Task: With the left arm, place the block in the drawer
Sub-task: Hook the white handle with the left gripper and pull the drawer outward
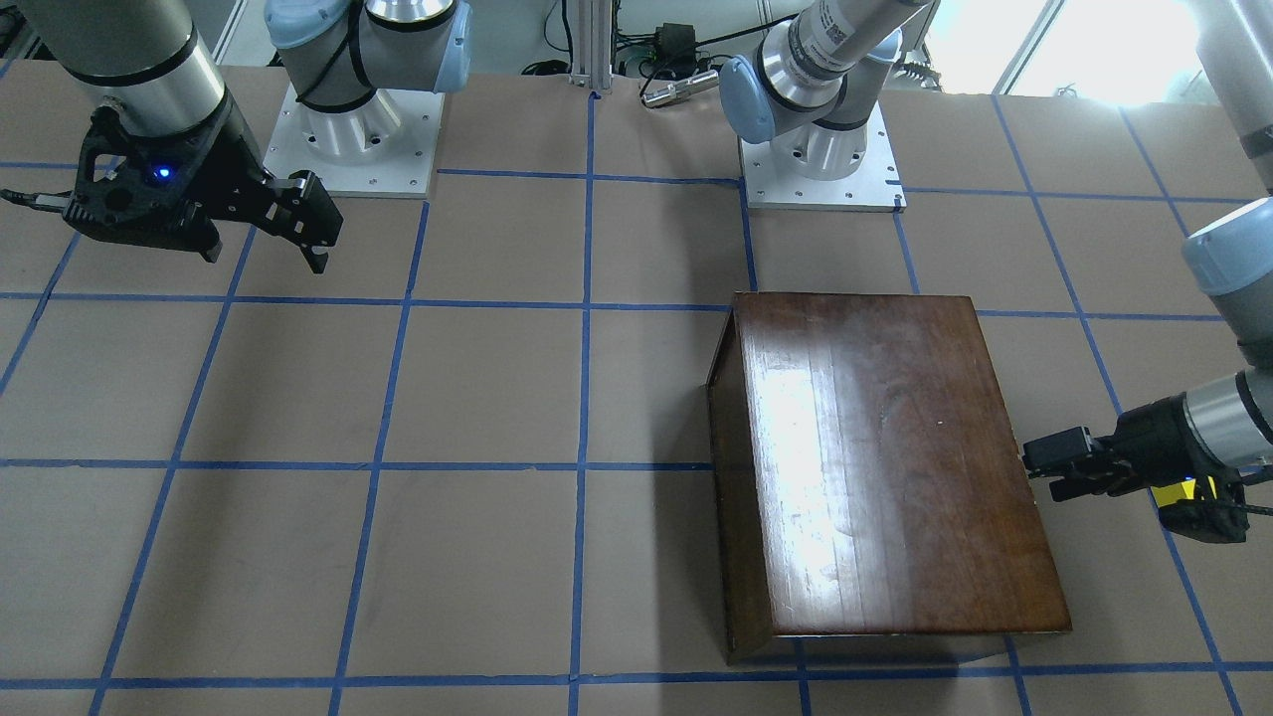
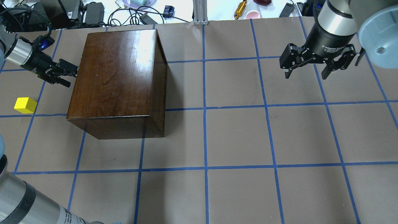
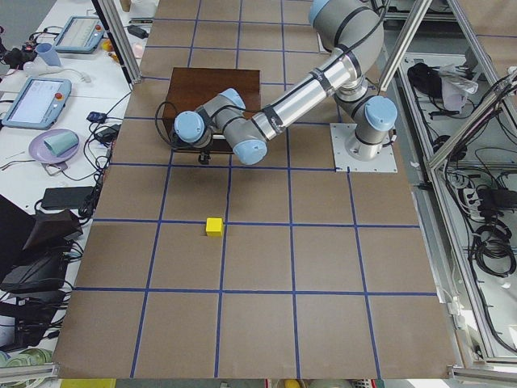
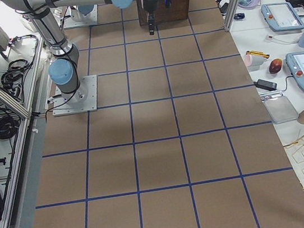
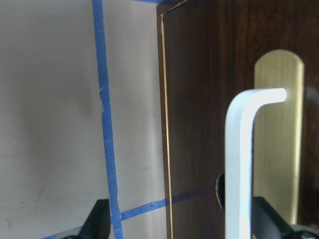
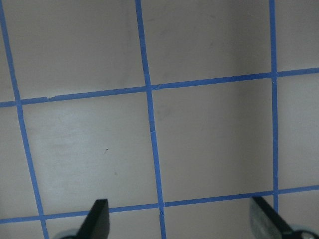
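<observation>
The small yellow block lies on the table to the left of the large dark-brown wooden box; it also shows in the exterior left view. The drawer is closed. Its dark front panel fills the right half of the left wrist view, with a pale handle on a brass plate. My left gripper is open and pointing steeply down at the box's left face, with the handle between its fingers. It is clear of the block. My right gripper is open and empty, hanging above bare table at the far right.
The table is brown with a grid of blue tape lines. Cables, adapters and small items lie beyond the far edge. The two arm bases stand on the robot's side. The box also shows in the front-facing view.
</observation>
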`<state>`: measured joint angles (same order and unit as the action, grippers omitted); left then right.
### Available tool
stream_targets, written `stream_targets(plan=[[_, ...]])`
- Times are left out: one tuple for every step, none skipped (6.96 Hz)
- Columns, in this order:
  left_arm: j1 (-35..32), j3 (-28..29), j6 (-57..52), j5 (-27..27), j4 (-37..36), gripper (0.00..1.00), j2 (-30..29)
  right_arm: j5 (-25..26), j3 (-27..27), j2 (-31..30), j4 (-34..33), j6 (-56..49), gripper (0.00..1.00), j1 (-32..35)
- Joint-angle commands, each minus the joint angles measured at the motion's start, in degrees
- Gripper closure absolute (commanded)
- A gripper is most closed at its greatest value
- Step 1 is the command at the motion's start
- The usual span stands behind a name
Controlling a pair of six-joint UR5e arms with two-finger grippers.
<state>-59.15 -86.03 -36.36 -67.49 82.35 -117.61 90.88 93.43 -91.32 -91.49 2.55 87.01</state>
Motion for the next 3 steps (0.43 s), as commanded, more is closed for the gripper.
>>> stream_targets(plan=[[0.0,0.0,0.1,-0.1,-0.1,0.01,-0.7,0.0,0.0,0.0,0.0,0.0,0.0,0.0],[0.0,0.1,0.1,-0.2,-0.1,0.01,-0.9,0.0,0.0,0.0,0.0,0.0,0.0,0.0],[0.0,0.2,0.0,-0.2,-0.1,0.08,-1.0,0.0,0.0,0.0,0.0,0.0,0.0,0.0]])
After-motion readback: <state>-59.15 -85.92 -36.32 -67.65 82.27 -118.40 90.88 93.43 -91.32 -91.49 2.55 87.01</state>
